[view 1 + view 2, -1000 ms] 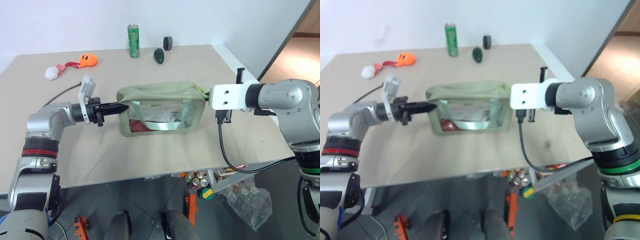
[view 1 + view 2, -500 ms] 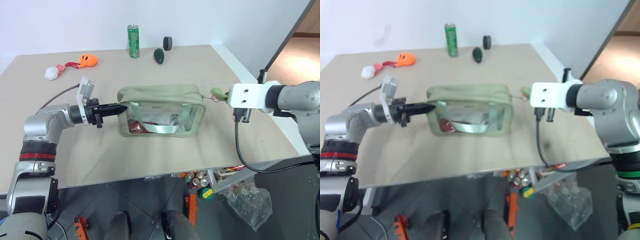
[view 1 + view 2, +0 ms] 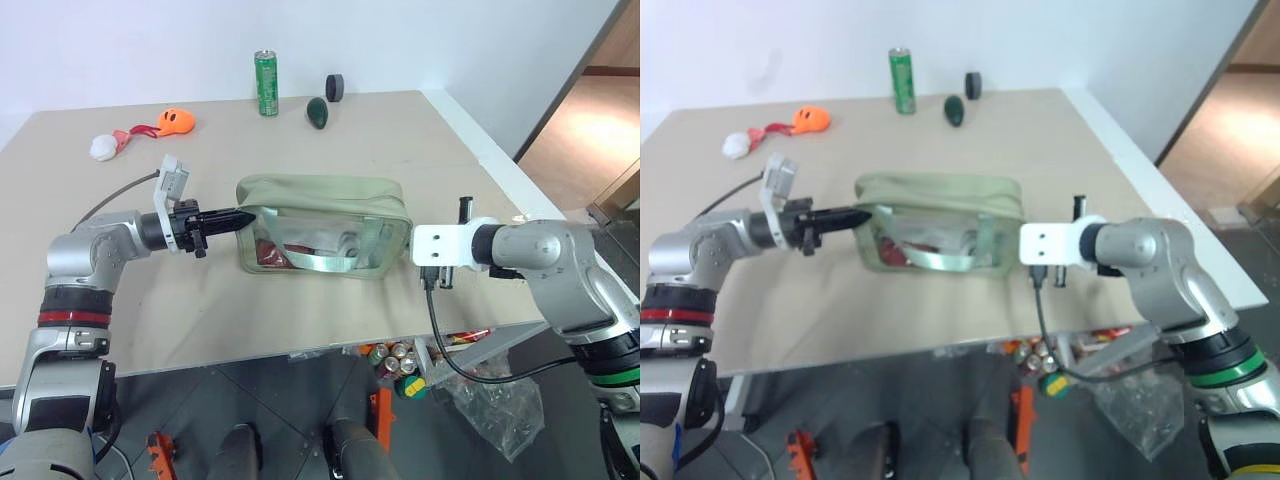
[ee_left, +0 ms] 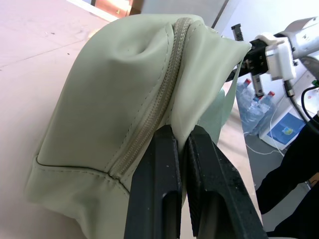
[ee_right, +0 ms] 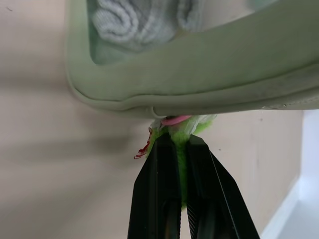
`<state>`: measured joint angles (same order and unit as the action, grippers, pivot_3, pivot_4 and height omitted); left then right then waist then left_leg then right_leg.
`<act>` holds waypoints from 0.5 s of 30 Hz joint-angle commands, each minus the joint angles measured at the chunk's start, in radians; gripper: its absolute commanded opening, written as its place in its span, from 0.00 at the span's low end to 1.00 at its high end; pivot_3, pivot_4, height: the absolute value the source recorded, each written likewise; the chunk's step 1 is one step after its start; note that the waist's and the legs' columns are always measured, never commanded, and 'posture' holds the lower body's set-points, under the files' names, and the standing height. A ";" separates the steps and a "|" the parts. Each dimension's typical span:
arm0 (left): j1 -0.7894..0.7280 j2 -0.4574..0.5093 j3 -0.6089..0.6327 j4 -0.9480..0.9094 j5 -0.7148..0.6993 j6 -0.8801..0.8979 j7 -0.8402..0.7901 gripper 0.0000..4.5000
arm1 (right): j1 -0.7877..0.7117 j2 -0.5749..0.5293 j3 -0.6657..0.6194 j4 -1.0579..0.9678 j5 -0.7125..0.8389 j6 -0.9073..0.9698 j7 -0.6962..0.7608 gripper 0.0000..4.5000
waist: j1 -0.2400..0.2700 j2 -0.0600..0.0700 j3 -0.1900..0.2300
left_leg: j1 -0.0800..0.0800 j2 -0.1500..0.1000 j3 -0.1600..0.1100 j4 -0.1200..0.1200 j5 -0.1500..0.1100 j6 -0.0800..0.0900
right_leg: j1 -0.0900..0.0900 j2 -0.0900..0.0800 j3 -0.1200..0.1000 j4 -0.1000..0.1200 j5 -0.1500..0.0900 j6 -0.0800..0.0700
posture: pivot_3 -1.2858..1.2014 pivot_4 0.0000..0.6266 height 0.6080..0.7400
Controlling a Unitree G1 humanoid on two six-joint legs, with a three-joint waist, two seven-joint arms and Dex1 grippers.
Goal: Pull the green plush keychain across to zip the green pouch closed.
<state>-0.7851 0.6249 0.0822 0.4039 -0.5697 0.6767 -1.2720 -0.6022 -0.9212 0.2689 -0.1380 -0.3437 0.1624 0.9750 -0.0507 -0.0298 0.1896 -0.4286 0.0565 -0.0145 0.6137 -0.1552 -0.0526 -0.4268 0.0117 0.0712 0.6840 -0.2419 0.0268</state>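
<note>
Since the earlier frame our right gripper (image 5: 179, 149) has dropped from off the bag's far end down to the tabletop beside it, fingers clenched on the small lime-green fuzzy plush keychain (image 5: 185, 130), which sits tight against the end of the pale sage-green fabric pouch (image 3: 320, 195). Our left gripper (image 4: 182, 149) pinches the pouch's opposite end. Beyond, we see the zipper (image 4: 164, 89) lying closed, so we judge only letting go remains.

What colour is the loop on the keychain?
Pink; the loop shows best in the right wrist view.
</note>
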 commanded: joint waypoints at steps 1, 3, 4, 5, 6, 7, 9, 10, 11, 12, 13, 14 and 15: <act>0.003 0.027 0.048 -0.039 -0.025 0.010 0.003 0.00 | -0.013 0.019 0.033 0.024 -0.050 -0.034 -0.007 0.00 | 0.000 0.000 0.000 | 0.000 0.000 0.000 0.000 0.000 0.000 | 0.000 0.000 0.000 0.000 0.000 0.000 | 0.52 0.24 1.00; 0.004 0.028 0.050 -0.042 -0.026 0.013 0.006 0.00 | -0.011 0.041 0.054 0.035 -0.068 -0.047 -0.006 0.00 | -0.001 0.000 0.000 | 0.000 0.000 0.000 0.000 0.000 0.000 | 0.000 0.000 0.000 0.000 0.000 0.000 | 0.52 0.24 1.00; 0.004 0.027 0.051 -0.042 -0.027 0.015 0.007 0.00 | -0.008 0.055 0.063 0.039 -0.070 -0.050 -0.005 0.00 | -0.001 0.000 0.000 | 0.001 0.001 0.000 0.000 0.000 0.000 | 0.000 0.001 0.000 0.000 0.000 0.000 | 0.52 0.24 1.00; 0.006 0.026 0.053 -0.046 -0.029 0.017 0.009 0.00 | -0.001 0.067 0.069 0.040 -0.069 -0.050 -0.003 0.00 | -0.001 0.000 0.000 | 0.001 0.001 0.000 0.000 0.000 0.000 | 0.000 0.001 0.000 0.000 0.000 0.000 | 0.52 0.24 1.00; 0.007 0.026 0.053 -0.047 -0.030 0.019 0.010 0.00 | 0.005 0.079 0.074 0.043 -0.068 -0.049 -0.003 0.00 | -0.001 0.000 0.000 | 0.001 0.001 0.000 0.000 0.000 0.000 | 0.000 0.001 0.000 0.000 0.000 -0.001 | 0.52 0.24 1.00; 0.007 0.026 0.054 -0.048 -0.031 0.020 0.011 0.00 | 0.011 0.089 0.076 0.047 -0.066 -0.048 -0.004 0.00 | -0.001 -0.001 0.000 | 0.001 0.001 0.000 0.000 0.000 0.000 | 0.000 0.001 0.000 0.000 0.000 0.000 | 0.52 0.24 1.00; 0.006 0.023 0.058 -0.050 -0.035 0.028 0.015 0.00 | 0.018 0.109 0.064 0.062 -0.058 -0.038 -0.015 0.00 | -0.002 -0.001 -0.001 | 0.001 0.001 0.000 0.001 0.000 0.000 | 0.001 0.001 0.000 0.000 0.001 0.000 | 0.52 0.24 1.00; 0.006 0.022 0.061 -0.050 -0.039 0.036 0.019 0.00 | 0.019 0.118 0.052 0.073 -0.052 -0.031 -0.026 0.00 | -0.002 -0.001 -0.001 | 0.001 0.001 0.000 0.001 0.000 0.000 | 0.001 0.001 0.000 0.000 0.001 0.000 | 0.52 0.24 1.00; 0.005 0.021 0.063 -0.050 -0.041 0.041 0.022 0.00 | 0.019 0.124 0.040 0.081 -0.048 -0.025 -0.033 0.00 | -0.002 -0.002 -0.001 | 0.001 0.001 0.000 0.001 0.000 0.000 | 0.001 0.001 0.000 0.000 0.001 0.000 | 0.52 0.24 1.00; 0.005 0.021 0.066 -0.051 -0.045 0.046 0.027 0.00 | 0.018 0.128 0.015 0.083 -0.031 -0.014 -0.037 0.00 | -0.002 -0.002 -0.001 | 0.001 0.001 0.000 0.001 0.000 0.000 | 0.001 0.001 0.000 0.000 0.001 0.000 | 0.52 0.24 1.00; 0.005 0.021 0.068 -0.052 -0.049 0.050 0.031 0.00 | 0.013 0.131 -0.013 0.087 -0.012 -0.002 -0.043 0.15 | -0.002 -0.002 -0.001 | 0.001 0.001 0.000 0.001 0.000 0.000 | 0.001 0.001 0.000 0.000 0.001 0.000 | 0.52 0.24 1.00; 0.006 0.022 0.071 -0.054 -0.053 0.055 0.035 0.00 | 0.007 0.132 -0.043 0.092 0.008 0.016 -0.049 0.20 | -0.002 -0.001 -0.001 | 0.001 0.001 0.000 0.001 0.000 0.000 | 0.001 0.001 0.000 0.000 0.001 0.000 | 0.52 0.24 1.00; 0.008 0.022 0.072 -0.057 -0.057 0.058 0.038 0.00 | 0.001 0.133 -0.070 0.095 0.029 0.032 -0.053 0.29 | -0.002 -0.002 -0.001 | 0.001 0.001 0.000 0.001 0.000 0.000 | 0.001 0.001 0.000 0.000 0.001 0.000 | 0.52 0.24 1.00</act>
<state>-0.7749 0.6278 0.0977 0.3810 -0.5945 0.7290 -1.2387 -0.5924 -0.7866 0.2611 -0.0430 -0.3544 0.1680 0.9296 -0.0527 -0.0313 0.1887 -0.4278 0.0578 -0.0148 0.6151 -0.1552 -0.0526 -0.4256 0.0128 0.0711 0.6841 -0.2405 0.0267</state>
